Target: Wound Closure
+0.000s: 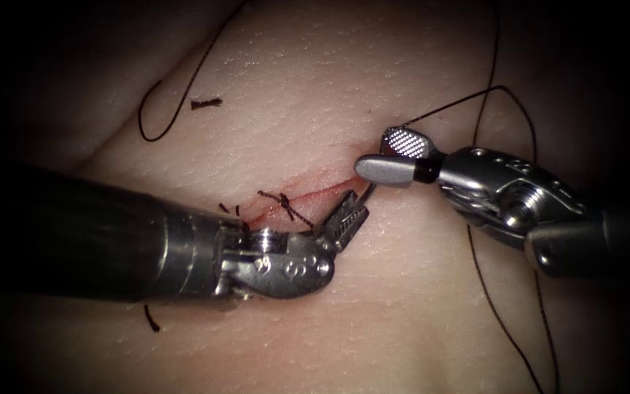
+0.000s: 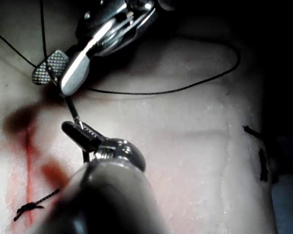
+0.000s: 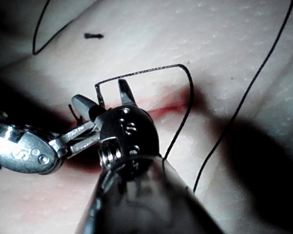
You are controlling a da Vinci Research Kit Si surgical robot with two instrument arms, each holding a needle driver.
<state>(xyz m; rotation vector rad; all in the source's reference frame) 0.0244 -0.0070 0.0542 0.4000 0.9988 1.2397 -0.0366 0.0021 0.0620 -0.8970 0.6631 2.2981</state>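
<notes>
- Nearest our lens, the left arm's tool (image 1: 344, 222) reaches in from the left edge, its jaws closed on the needle (image 1: 368, 194) at the right end of the cut (image 1: 308, 201); which part of the curve they hold we cannot tell.
- We see this grip again in the left wrist view, where the left arm's tool (image 2: 80, 130) pinches the thin steel just below the other tool, likely to steady the needle at the wound edge.
- Left of centre, a tied stitch (image 1: 286, 206) crosses the cut, and red fluid (image 1: 315, 195) lines it.
- Whether the needle's point sits in the tissue (image 1: 293, 95) we cannot tell.
- On the right, the right arm's tool (image 1: 395, 157) hovers just above the needle with its jaws parted wide, holding nothing.
- The thread (image 1: 453, 104) arcs past its upper jaw and trails down the tissue's right side, slack.
</notes>
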